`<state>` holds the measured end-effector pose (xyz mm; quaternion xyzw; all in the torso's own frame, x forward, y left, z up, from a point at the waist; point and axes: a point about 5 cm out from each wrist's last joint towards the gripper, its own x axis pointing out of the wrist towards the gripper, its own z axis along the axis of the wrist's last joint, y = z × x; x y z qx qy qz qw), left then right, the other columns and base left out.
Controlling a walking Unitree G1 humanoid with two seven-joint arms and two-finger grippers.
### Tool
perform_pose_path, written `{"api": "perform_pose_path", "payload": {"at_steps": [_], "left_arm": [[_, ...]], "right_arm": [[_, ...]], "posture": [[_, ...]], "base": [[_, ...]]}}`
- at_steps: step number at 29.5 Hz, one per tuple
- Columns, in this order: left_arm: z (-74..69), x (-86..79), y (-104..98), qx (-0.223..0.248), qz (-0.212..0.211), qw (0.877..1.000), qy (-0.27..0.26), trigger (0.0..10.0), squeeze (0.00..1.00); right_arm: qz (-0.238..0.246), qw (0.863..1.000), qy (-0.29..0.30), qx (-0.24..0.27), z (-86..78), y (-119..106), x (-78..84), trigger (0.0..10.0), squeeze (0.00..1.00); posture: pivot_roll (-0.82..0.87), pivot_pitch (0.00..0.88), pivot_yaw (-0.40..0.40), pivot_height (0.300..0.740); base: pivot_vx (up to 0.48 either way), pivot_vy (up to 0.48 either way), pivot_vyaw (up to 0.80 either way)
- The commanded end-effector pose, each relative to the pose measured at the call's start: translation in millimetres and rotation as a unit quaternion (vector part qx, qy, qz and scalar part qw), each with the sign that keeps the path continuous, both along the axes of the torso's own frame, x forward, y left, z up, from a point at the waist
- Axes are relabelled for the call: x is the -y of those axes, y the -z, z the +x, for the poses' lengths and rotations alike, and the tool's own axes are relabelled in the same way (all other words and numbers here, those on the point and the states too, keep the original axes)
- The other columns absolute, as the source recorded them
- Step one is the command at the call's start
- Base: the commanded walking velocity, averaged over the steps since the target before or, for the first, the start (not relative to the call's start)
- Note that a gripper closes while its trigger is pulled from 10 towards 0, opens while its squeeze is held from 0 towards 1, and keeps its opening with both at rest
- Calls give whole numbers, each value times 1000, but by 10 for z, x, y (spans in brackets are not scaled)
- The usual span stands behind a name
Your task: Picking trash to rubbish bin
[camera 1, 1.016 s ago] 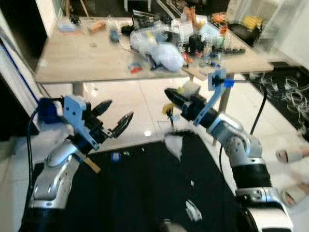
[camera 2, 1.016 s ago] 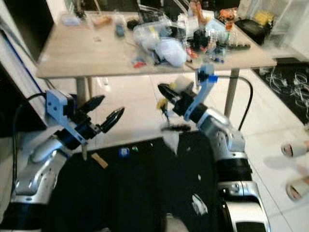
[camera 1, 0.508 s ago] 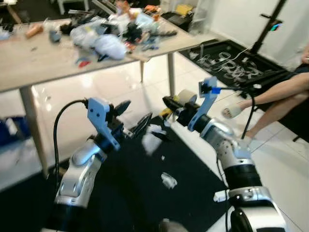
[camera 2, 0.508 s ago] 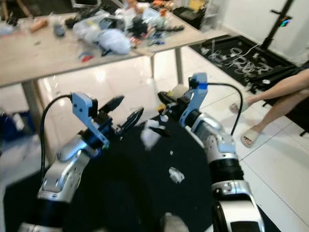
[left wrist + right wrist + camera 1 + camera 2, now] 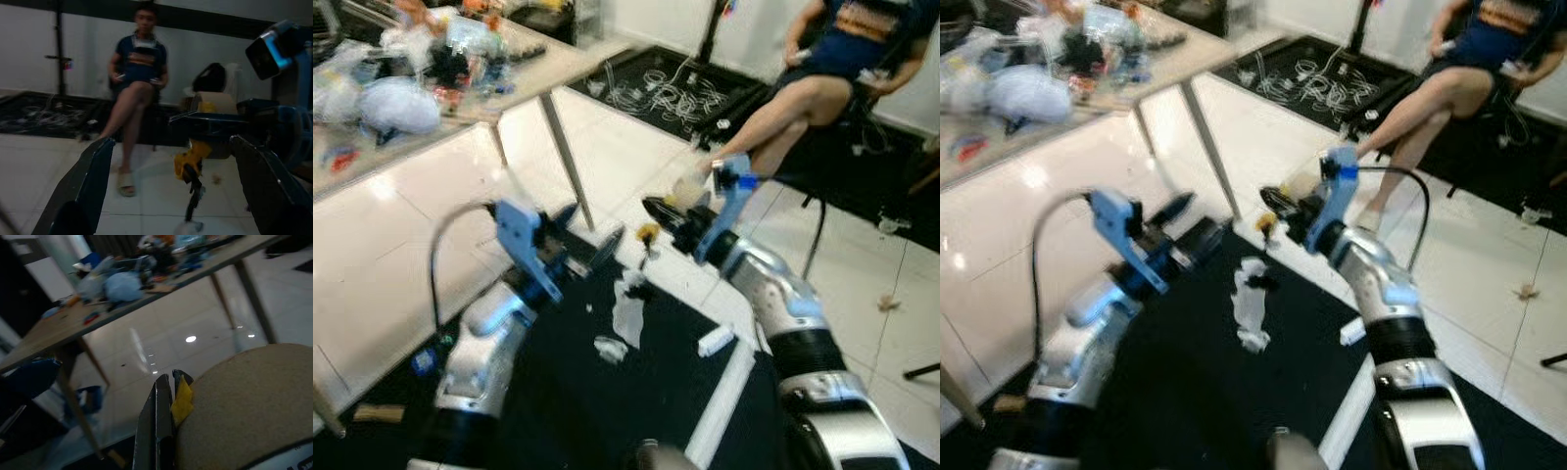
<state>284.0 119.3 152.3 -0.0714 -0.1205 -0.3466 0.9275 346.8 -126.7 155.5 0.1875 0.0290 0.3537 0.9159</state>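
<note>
While raised above black floor mat [image 5: 558, 411], right gripper [image 5: 656, 212] clenched on small yellow scrap [image 5: 648, 233], dangling just below fingertips; left gripper [image 5: 589, 233] spread apart, holding nothing. Blurred: crumpled white paper [image 5: 1251, 311] beneath.

White tiled floor [image 5: 636, 166] is carrying a black mat [image 5: 578, 411] at six o'clock, with white paper scraps [image 5: 628, 318] lying on it. A cluttered wooden table [image 5: 431, 127] is standing at ten o'clock.
</note>
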Motion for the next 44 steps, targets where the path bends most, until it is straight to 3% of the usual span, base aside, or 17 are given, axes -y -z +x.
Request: {"api": "perform_pose_path", "payload": {"at_steps": [1,44], "left_arm": [[-6,1,18,1,3,1000,1,10000,0],[-2,5,48,0,6,1000,7,10000,0]], "right_arm": [[1,1000,-2,6,12,-18,-5,10000,0],[3,1000,-27,7,-6,30,-41,10000,0]], "posture": [[-35,0,-52,740],[-68,0,-28,740]], "base": [[0,0,-788],[0,0,-788]]}}
